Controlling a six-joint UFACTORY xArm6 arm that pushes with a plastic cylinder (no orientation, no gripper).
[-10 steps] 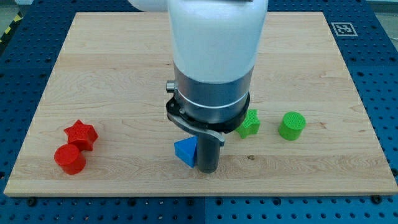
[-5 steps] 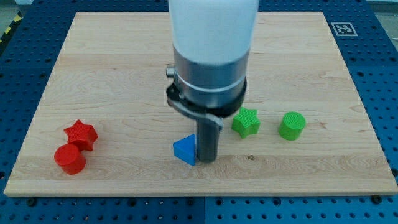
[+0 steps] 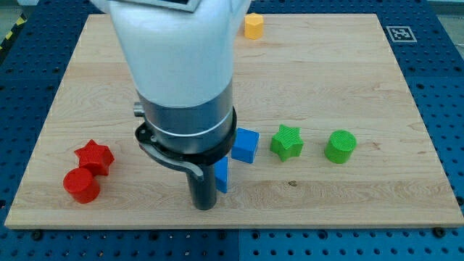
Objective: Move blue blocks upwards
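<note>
Two blue blocks to push toward the far edge of the wooden board (image 3: 406,87). No claw here, so nothing to open or squeeze. Only a dark rod, with my tip (image 3: 203,206) down on the wood, close to the near edge.

Blue triangle block (image 3: 222,175): just right of my tip, half hidden behind the rod. Touching the rod or almost touching, hard to tell which. Blue cube (image 3: 246,145): a little farther away and to the right, close to the triangle block and right beside the arm's big grey body. Both blocks in the near half of the board, about in the middle from left to right.

To do this well, first slide my tip round to the near side of the blue triangle block, right at its middle. Then push straight away, slow and steady. Off the middle: likely a spin and a slip to one side. Same again for the blue cube, from its near side.

Watch out for the green star (image 3: 287,141), just right of the blue cube, and the green cylinder (image 3: 340,146) past it. Best not to bump them. Red star (image 3: 94,156) and red cylinder (image 3: 80,185) far off at the left, touching each other, out of the way. Yellow block (image 3: 253,25) up at the far edge, also well apart.
</note>
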